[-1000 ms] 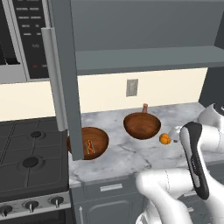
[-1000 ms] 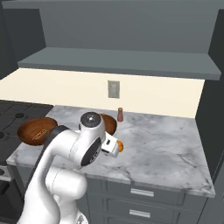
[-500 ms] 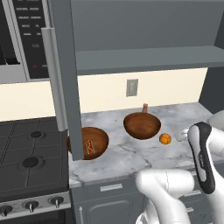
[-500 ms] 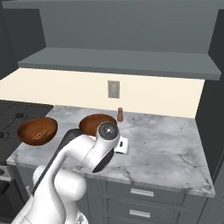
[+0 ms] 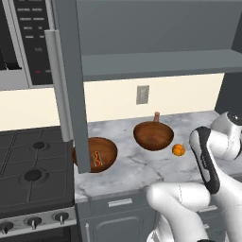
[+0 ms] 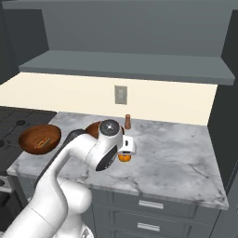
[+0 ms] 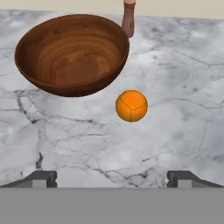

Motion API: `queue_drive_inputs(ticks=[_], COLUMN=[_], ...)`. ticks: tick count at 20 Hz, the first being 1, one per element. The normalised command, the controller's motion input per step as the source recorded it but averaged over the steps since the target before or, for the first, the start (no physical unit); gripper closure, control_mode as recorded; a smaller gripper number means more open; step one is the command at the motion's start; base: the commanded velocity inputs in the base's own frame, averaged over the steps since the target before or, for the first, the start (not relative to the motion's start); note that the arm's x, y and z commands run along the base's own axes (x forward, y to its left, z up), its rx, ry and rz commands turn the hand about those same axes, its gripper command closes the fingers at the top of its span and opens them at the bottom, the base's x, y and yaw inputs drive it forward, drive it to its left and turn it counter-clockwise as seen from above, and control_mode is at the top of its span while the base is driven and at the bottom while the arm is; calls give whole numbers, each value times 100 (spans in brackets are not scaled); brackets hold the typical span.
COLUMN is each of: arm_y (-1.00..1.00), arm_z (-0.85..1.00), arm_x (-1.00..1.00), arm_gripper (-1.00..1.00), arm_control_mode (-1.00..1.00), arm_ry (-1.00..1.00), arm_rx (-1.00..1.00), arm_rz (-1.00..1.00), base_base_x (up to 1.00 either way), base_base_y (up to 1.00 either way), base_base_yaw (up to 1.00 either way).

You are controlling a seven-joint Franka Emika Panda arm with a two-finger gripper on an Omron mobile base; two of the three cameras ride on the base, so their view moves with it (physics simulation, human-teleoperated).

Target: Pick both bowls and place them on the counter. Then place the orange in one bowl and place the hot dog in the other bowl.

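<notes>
Two reddish-brown bowls stand on the marble counter [image 5: 137, 166]. The left bowl [image 5: 94, 155] [image 6: 39, 138] holds the hot dog [image 5: 97, 158] [image 6: 41, 139]. The other bowl [image 5: 153, 135] [image 7: 72, 52] is empty; in the right base view my arm hides most of it. To its right the orange [image 5: 178, 150] [image 6: 123, 158] [image 7: 131, 106] lies on the counter. My gripper [image 6: 128, 148] [image 7: 113, 178] hangs just above and short of the orange, open, with nothing between its fingertips [image 7: 41, 178].
A small brown shaker [image 5: 156, 116] [image 6: 127, 122] [image 7: 128, 17] stands behind the empty bowl by the wall. An open grey cabinet door [image 5: 71, 85] hangs in front of the left bowl. The black stovetop [image 5: 28, 160] lies left; bare marble [image 6: 181, 158] stretches right.
My arm has shifted only slightly, keeping the hand close to the orange. The bowls, hot dog and orange have stayed put.
</notes>
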Motion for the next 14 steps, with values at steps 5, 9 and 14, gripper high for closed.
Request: queue_drive_inputs(ticks=[5, 9, 14], arm_y=[0, 0, -6], arm_z=[-34, -40, -24], arm_x=[27, 28, 28], arm_gripper=[-100, -100, -100], arm_control_mode=[-100, -100, -100], arm_ry=[1, 4, 2], arm_rx=[-11, -8, -1], arm_rz=[4, 7, 2], base_base_x=[0, 0, 0], base_base_y=[0, 0, 0], base_base_yaw=[0, 0, 0])
